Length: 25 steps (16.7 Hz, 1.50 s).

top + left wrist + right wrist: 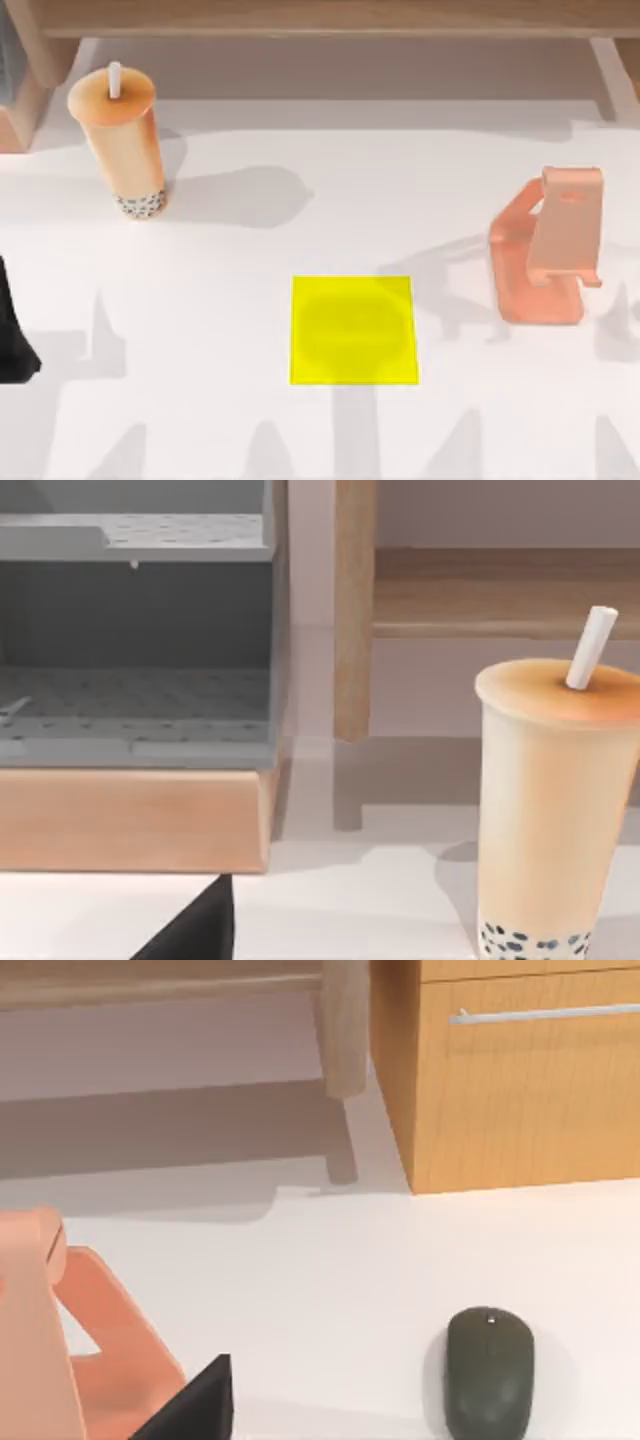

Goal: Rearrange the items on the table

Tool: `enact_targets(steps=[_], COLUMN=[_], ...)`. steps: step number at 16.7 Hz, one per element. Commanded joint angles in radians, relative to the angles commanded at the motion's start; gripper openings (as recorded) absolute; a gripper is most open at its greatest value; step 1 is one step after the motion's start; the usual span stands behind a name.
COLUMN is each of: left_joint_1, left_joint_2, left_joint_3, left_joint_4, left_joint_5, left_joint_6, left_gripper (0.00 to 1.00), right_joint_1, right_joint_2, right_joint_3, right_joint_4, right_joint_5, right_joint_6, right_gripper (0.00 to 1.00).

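The white bench (200, 420) is the biggest thing here, with a wooden shelf (330, 18) running along its far edge. Taking the yellow pad (354, 330) at mid-bench as the landmark: the pink phone stand (548, 250) stands upright well to the right of the pad and a little farther back, with nothing on it, and the tall orange cup (122, 135) with its white straw stands upright well to the pad's left, back near the shelf. The pad itself is bare. The black mouse (489, 1370) lies flat on the bench in the right wrist view, beyond the stand from the pad and in front of a wooden drawer unit (520, 1070); how far off I cannot say. At the top view's left edge, far left of the pad, sits a dark shape (14, 340) I cannot identify. A black wedge (195, 930) at the foot of the left wrist view, and one like it in the right wrist view, may be part of each hand, but whether either hand is spread or pressed together I cannot tell. I judge little is rearranged yet. A likely step is bringing the mouse to the pad: the right hand should come down straight over the mouse, close across its narrow sides, lift clear, and keep away from the stand.
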Motion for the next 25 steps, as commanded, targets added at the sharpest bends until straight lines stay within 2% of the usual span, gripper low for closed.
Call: enact_targets(steps=[10, 18, 25], left_joint_1=[0.0, 0.0, 0.0], left_joint_2=[0.0, 0.0, 0.0], left_joint_3=[0.0, 0.0, 0.0], left_joint_4=[0.0, 0.0, 0.0], left_joint_5=[0.0, 0.0, 0.0], left_joint_6=[0.0, 0.0, 0.0], left_gripper=[1.0, 1.0, 1.0], right_joint_1=[-0.103, -0.132, -0.113], right_joint_2=[0.839, 1.547, 1.885], right_joint_3=[0.701, 1.29, 1.625], right_joint_4=[-0.493, -0.868, -1.063], right_joint_5=[-0.002, 0.001, -0.003], right_joint_6=[0.073, 0.085, 0.07], right_gripper=[1.0, 1.0, 1.0])
